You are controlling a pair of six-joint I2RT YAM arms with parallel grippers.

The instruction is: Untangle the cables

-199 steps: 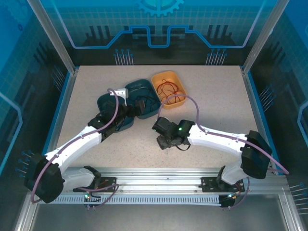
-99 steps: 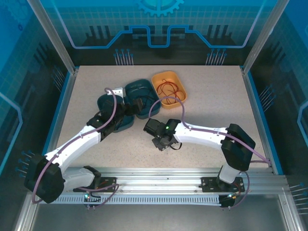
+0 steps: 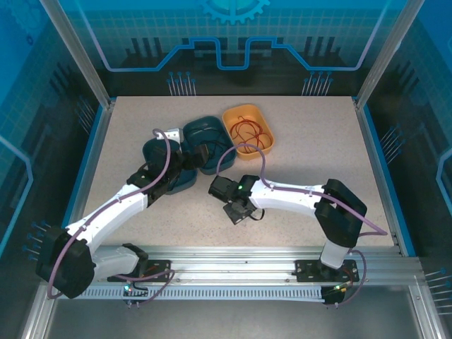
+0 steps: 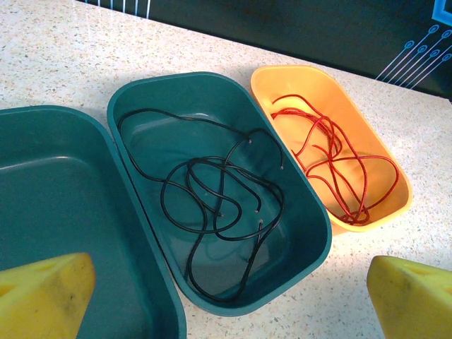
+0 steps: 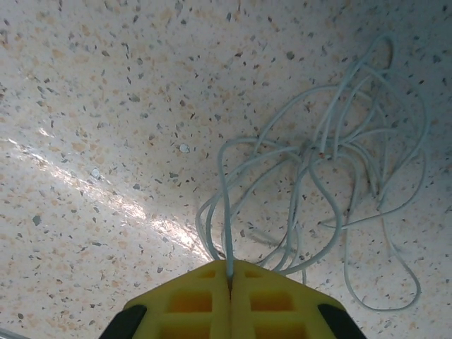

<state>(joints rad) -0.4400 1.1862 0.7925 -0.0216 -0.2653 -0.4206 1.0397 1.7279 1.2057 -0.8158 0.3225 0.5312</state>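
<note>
A whitish cable (image 5: 332, 162) lies in loose loops on the speckled table. My right gripper (image 5: 229, 272) is shut on one strand of it, which rises straight into the closed yellow fingers. In the top view that gripper (image 3: 217, 189) sits low on the table in front of the trays. A black cable (image 4: 212, 205) lies coiled in the middle teal tray (image 4: 311, 212), and a red cable (image 4: 332, 169) in the orange tray (image 4: 282, 78). My left gripper (image 4: 227, 272) hangs open above the near end of the middle teal tray, its yellow fingertips (image 4: 42, 296) wide apart.
A second teal tray (image 4: 42, 141) stands left of the middle one with nothing showing in it. The three trays (image 3: 268, 145) sit side by side at the table's middle back. Open table surface (image 3: 318, 141) lies to the right and front.
My right arm lowered its gripper toward the table, and its jaws closed on the whitish cable. The left arm shifted slightly and stayed open.
</note>
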